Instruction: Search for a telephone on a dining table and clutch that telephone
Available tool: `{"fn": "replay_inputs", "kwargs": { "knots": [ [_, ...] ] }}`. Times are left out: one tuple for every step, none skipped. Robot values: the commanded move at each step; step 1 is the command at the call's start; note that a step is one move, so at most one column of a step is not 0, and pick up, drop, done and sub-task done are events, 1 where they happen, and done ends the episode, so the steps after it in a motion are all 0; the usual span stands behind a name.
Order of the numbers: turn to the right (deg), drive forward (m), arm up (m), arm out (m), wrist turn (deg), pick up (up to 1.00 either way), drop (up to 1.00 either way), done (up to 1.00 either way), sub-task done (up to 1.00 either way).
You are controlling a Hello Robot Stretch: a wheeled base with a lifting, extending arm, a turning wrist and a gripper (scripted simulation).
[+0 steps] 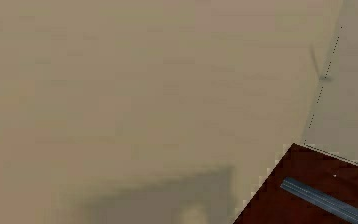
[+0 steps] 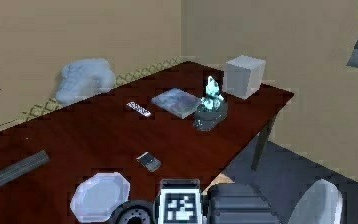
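Down at the arm side view's bottom edge the gripper (image 2: pixel 135 214) is showing against the dark red dining table (image 2: pixel 57 150), near a pale plate (image 2: pixel 97 192). I cannot tell how its fingers are standing or whether it is holding anything. The telephone (image 2: pixel 149 161), a small flat dark slab, is lying on the tabletop just beyond the gripper.

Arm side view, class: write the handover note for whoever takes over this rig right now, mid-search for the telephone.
Gripper: at the dining table's near edge; cannot tell whether it holds anything.
Things: small dark slab, likely the telephone, lies on the table just beyond the gripper, near a white plate.
Done: table found.
Left: reach the slab, grasp, lift.
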Motion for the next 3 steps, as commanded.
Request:
{"fn": "replay_inputs", "kwargs": {
  "knots": [
    [0.0,0.0,0.0,0.28,0.0,0.0,0.0,0.0,0.0],
    [0.0,0.0,0.0,0.0,45.0,0.0,0.0,0.0,0.0],
    [0.0,0.0,0.0,0.0,45.0,0.0,0.0,0.0,0.0]
  ]
}}
